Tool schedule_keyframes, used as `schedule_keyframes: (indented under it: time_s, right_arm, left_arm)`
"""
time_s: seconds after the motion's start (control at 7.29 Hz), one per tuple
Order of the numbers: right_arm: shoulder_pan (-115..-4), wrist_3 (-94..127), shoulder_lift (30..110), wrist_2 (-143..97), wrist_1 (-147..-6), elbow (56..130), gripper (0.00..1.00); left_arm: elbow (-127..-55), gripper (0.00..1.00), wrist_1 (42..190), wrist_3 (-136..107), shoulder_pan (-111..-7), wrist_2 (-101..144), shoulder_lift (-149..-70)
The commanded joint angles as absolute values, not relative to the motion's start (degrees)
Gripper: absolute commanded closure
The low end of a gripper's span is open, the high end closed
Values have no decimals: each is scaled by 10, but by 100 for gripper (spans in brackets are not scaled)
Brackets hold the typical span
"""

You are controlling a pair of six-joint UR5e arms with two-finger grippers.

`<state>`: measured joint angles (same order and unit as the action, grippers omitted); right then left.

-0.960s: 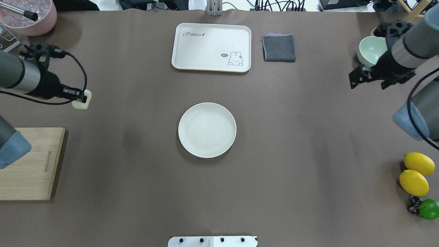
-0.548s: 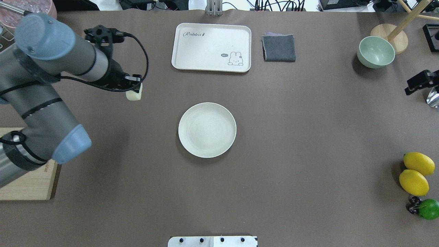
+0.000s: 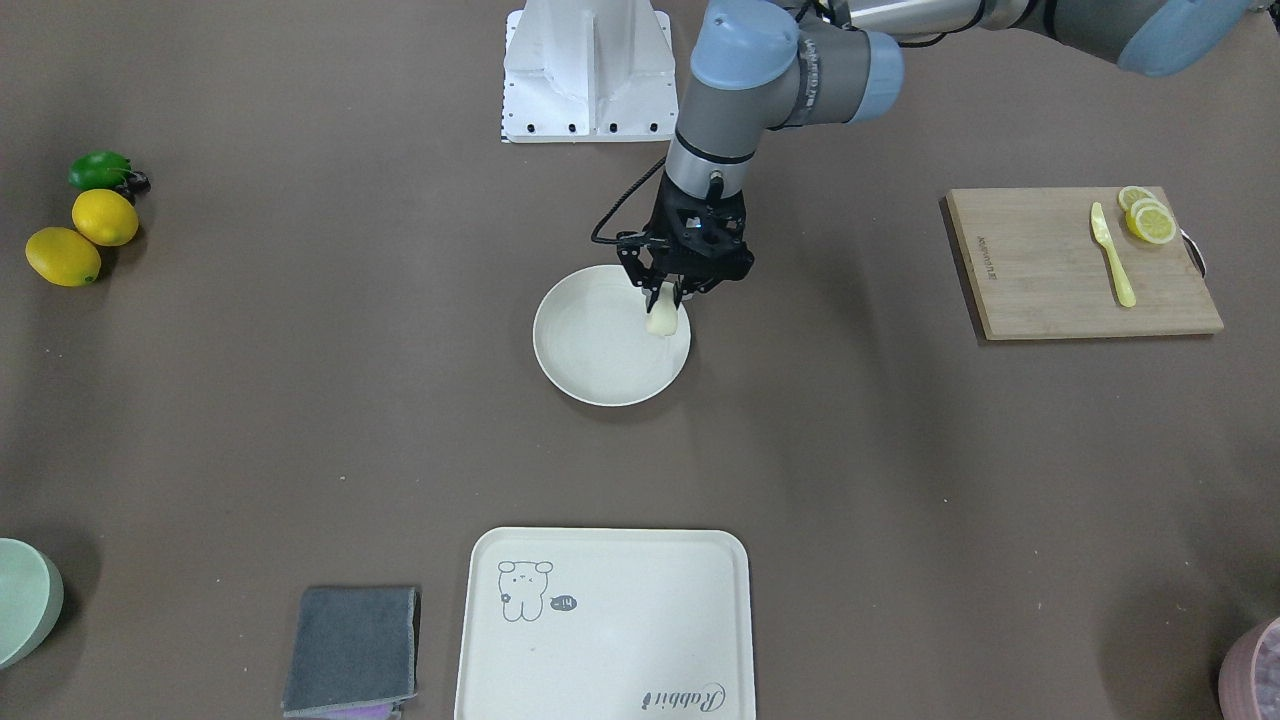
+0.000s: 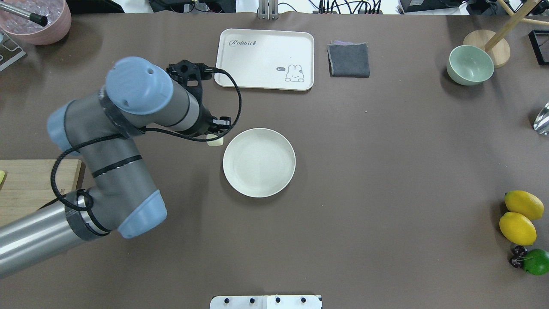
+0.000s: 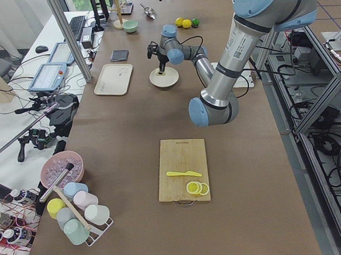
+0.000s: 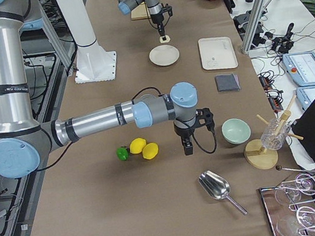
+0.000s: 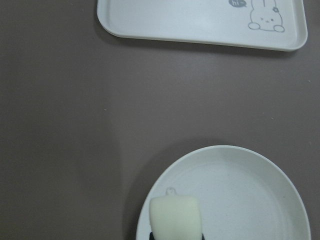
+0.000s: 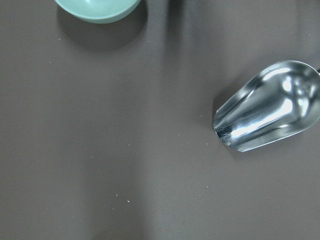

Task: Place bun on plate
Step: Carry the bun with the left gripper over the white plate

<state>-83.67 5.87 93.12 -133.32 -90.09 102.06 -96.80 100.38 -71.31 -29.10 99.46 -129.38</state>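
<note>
The bun [image 3: 661,320] is a small pale cream lump held in my left gripper [image 3: 665,300], which is shut on it. The round cream plate [image 4: 261,167] lies in the middle of the table. From overhead the bun [image 4: 215,141] hangs at the plate's left rim. In the left wrist view the bun [image 7: 175,217] sits over the left edge of the plate [image 7: 240,195]. My right gripper [image 6: 187,148] shows only in the exterior right view, well above the table near the lemons. I cannot tell whether it is open or shut.
A rabbit tray [image 4: 257,56] and a grey cloth [image 4: 348,60] lie behind the plate. A green bowl [image 4: 469,64] is at the far right and lemons [image 4: 519,216] at the right edge. A cutting board [image 3: 1050,270] carries lemon slices. A metal scoop [image 8: 270,107] lies under the right wrist.
My left arm has carried the bun rightward from the table's left side to the plate's left rim. The right arm has drawn back out of the overhead view.
</note>
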Motion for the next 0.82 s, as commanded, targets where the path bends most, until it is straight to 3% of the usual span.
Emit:
schedule_keyframes:
  time_s: [0.0,0.55,0.69]
  right_arm:
    - [-850,46,935,-1341,-901,1017,0]
    - [-853,44,941,-1342,-901,1018,0]
    - [-853,44,942,-1346,-901,1018,0]
  left_arm:
    - [-885,69,1059,-750,-251,945,-1337]
    - [-852,69,1061,-745,-216,895,-1341]
    - [-851,63,1058,-744,-217,895,-1340]
